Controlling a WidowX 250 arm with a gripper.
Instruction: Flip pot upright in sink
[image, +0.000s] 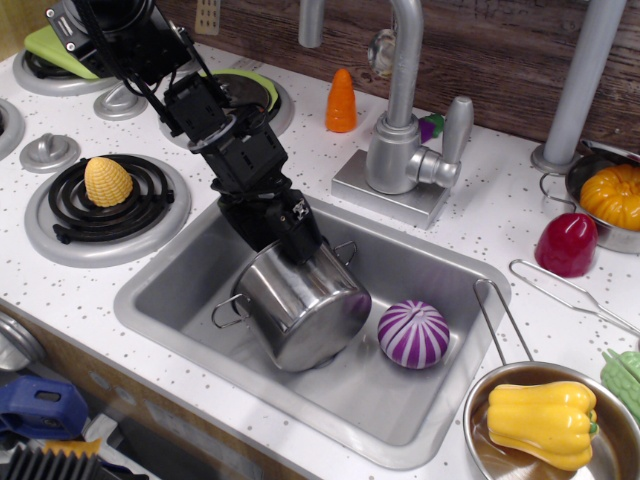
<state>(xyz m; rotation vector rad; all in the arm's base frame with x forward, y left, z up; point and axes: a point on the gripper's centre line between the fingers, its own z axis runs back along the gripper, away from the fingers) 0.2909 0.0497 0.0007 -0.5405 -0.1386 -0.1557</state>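
The shiny steel pot lies tilted on its side in the grey sink, its flat base facing me and its mouth turned away toward the back left. Its two wire loop handles show at the left and the upper right. My black gripper reaches down from the upper left and presses against the pot's upper rear edge. Its fingertips are hidden behind the pot, so I cannot tell whether they are open or shut.
A purple striped ball lies in the sink just right of the pot. The faucet stands behind the sink. A yellow corn piece sits on the left burner. A pan with a yellow pepper is at the front right.
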